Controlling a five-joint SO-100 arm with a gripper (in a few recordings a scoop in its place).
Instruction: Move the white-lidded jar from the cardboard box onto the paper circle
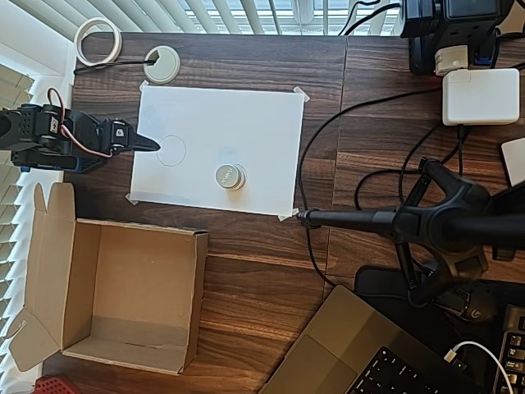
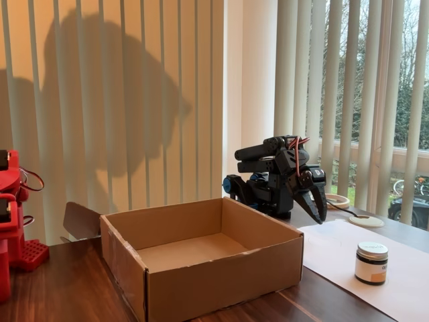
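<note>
Gripper: my gripper (image 1: 146, 144) sits folded back at the left edge of the white paper sheet (image 1: 246, 115) in the overhead view, tips pointing toward the sheet. The fingers look pressed together to a dark point and pinch nothing. In the fixed view the gripper (image 2: 319, 213) hangs nose-down above the table.

Paper circle: the paper circle (image 1: 171, 150) is a faint pencil outline just beside my fingertips, with bare paper inside.

Jar position: the white-lidded jar (image 1: 230, 176) stands upright on the sheet, to the right of and a little below the circle in the overhead view. It is apart from the outline, not on it. In the fixed view the white-lidded jar (image 2: 371, 262) stands alone on the paper with free space around it.

Box: the cardboard box (image 1: 131, 295) lies open below the sheet with its flaps out, and I see nothing inside it.

Task state: I judge the jar is out of the box but not yet on its mark.

Handling: short, squat and rigid, likely light. The wall looks smooth, so it may slip under a weak pinch. If it is glass, I would not drop it.

Where to grip: I would take it across the body just under the lid, jaws on opposite sides and held level. The lid rim should act as a stop.

Risk: closing off-centre could push it sideways across the paper.
</note>
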